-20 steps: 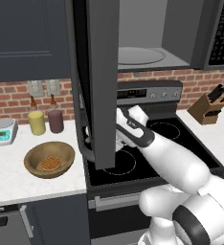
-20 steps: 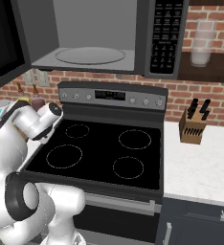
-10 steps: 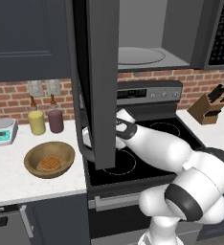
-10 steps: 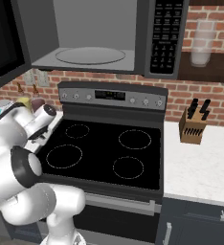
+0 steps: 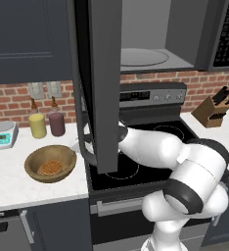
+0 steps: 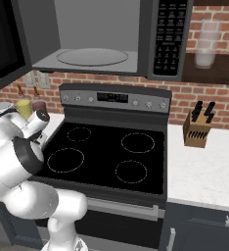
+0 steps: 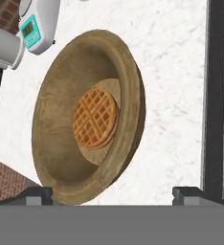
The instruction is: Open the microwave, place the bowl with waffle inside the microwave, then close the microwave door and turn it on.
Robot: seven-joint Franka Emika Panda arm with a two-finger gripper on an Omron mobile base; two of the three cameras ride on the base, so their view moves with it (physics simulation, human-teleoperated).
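Observation:
The microwave [image 5: 150, 54] stands open, its glass turntable [image 6: 92, 56] bare. The microwave door [image 5: 104, 73] is swung out toward me, and its window shows at the left edge [image 6: 4, 44] of the right base view. The brown bowl [image 5: 35, 159] sits on the white counter left of the stove, with the waffle [image 5: 50, 168] in it. My arm reaches left behind the door, which hides the hand. In the hand view my gripper [image 7: 114, 194] is open beside the bowl [image 7: 61, 95]. The waffle [image 7: 95, 117] lies flat in the middle, and the left fingertip [image 7: 37, 194] is over the near rim.
A white kitchen scale [image 5: 1, 135] and yellow [image 5: 37, 125] and maroon [image 5: 57, 123] jars stand behind the bowl. The black stove top [image 6: 106, 152] lies right of it, its edge [image 7: 214, 95] close to the bowl. A knife block [image 6: 194, 130] is on the right counter.
My arm has swung left from over the stove, and the hand has passed behind the open door to just right of the bowl. The jaws stayed open.

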